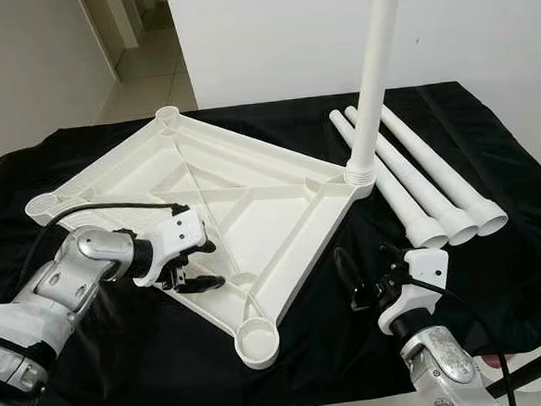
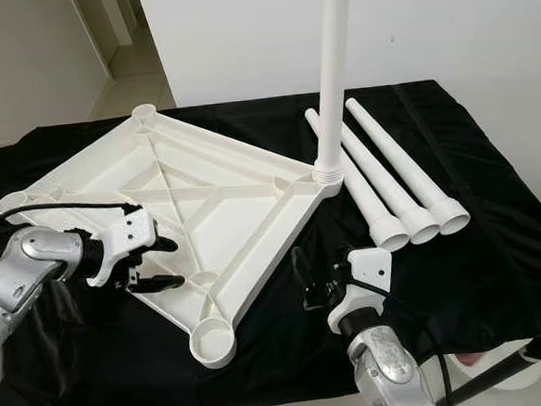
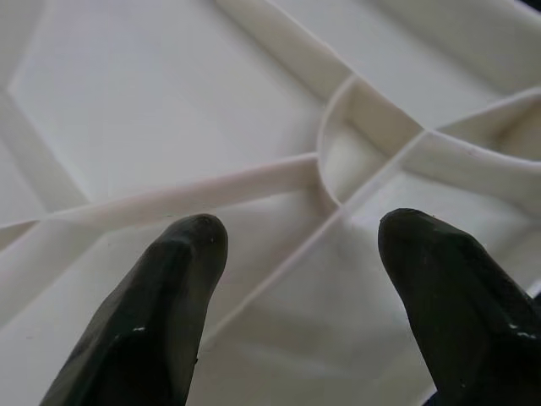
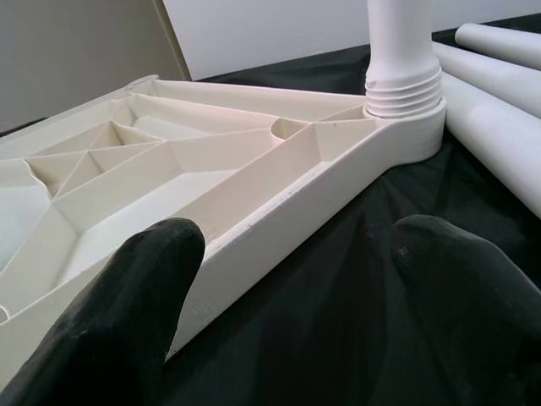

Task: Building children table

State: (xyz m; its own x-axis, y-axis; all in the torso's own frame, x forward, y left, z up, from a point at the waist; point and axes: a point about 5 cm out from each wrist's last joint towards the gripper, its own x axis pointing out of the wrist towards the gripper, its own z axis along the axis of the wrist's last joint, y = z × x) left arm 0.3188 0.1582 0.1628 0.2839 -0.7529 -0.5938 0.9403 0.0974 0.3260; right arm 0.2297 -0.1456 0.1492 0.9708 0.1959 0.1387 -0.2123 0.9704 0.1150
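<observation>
tabletop (image 1: 251,195), white moulded plastic, lies upside down on the black-draped worktop (image 1: 490,150), ribbed underside up, with a round socket at each corner. one leg (image 1: 373,75) already stands upright, screwed into the corner socket ahead of the right gripper (image 1: 374,289); three loose legs (image 1: 428,192) lie side by side on the cloth, beyond and outboard of those jaws, flared threaded ends toward the robot.

the left gripper (image 1: 190,269) hangs over the near-left edge of the tabletop, jaws apart and holding nothing, with a rib junction directly ahead between the fingertips (image 3: 182,245). the right gripper sits low over the cloth just beside the tabletop's near-right edge, jaws also apart and empty; in its wrist view the edge wall runs off ahead toward the mounted leg's threaded collar (image 4: 404,89).

judging by the thin walls and open ribbing, the tabletop should be light and fairly stiff, though broad enough to swing awkwardly if lifted by one corner. the smooth plastic looks slippery, so a pinch across the outer rim or a rib wall seems safer than a flat face. the legs look like hollow tubes, light and rigid but prone to roll; taking one around the shaft near the flared end would give control for threading. the near corner socket (image 1: 258,339), between the two grippers, looks open and ready for a leg.
</observation>
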